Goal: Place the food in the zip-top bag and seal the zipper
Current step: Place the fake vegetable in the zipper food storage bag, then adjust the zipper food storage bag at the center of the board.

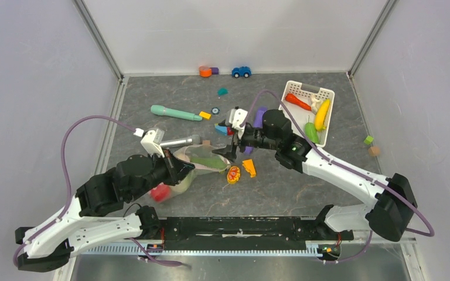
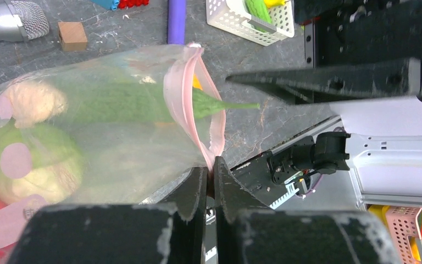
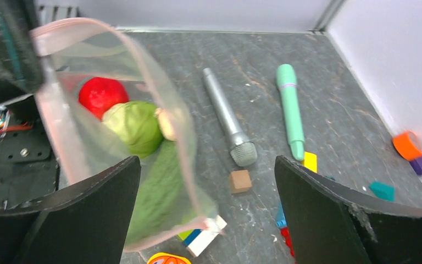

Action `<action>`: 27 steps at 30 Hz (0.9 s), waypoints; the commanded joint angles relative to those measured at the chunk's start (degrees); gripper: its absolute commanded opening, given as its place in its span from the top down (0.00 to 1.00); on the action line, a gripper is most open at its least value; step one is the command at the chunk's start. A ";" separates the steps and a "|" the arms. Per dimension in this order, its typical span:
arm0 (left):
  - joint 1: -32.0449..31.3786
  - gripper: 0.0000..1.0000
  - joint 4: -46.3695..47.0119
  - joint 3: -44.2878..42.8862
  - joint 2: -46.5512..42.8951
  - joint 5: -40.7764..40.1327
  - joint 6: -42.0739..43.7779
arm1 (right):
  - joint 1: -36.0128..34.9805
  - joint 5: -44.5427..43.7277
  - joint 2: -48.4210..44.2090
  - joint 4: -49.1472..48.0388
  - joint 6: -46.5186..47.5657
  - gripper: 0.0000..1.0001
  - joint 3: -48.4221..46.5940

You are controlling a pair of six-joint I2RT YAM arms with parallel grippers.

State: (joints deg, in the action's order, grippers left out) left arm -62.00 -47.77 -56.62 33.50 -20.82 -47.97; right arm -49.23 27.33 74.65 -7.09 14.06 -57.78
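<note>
Filling is the step in hand, I judge, not yet sealing. On the left, the left gripper is closed tight on the zipper, pinching the pink strip so that the mouth of the zip-top bag stands open. The bag lies toward the near edge of the table, left of its middle. Inside I see a red tomato, the cabbage, a small beige piece and a cucumber, whose thin tip pokes out past the pink strip. Just right of the mouth, the right gripper hangs with its jaws spread wide and nothing between them. Further right, in the white basket at the far right corner, a carrot and a banana wait, so the bag is only partly loaded. The next move, as I see it, calls for the right arm to close its jaws near the bag mouth, and the left grip then lets go of the zipper. The cucumber tip should go fully inside before any sealing.
</note>
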 commanded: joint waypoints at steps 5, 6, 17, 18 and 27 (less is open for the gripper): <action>-0.14 0.97 4.68 0.00 -1.79 -0.54 1.21 | 10.66 1.58 -2.42 -14.17 -13.98 0.03 3.96; -0.14 0.97 4.70 0.03 -2.00 -0.73 1.21 | 12.00 3.13 -1.96 -14.18 -13.59 0.04 3.70; -0.12 0.97 5.17 -0.07 -2.58 -1.24 1.56 | 13.81 22.19 10.43 -2.47 -6.31 0.11 -7.06; -0.14 0.97 5.16 -0.07 -2.56 -1.35 1.56 | 13.82 23.97 10.59 -2.48 -6.11 0.11 -7.08; -0.09 0.97 5.23 -0.20 -2.47 -1.81 1.56 | 12.50 27.83 6.06 -9.37 -5.14 0.08 -1.09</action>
State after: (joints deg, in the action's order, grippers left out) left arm -62.00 -46.63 -56.18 31.33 -20.97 -47.97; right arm -35.57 52.25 83.90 -10.20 8.88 -61.25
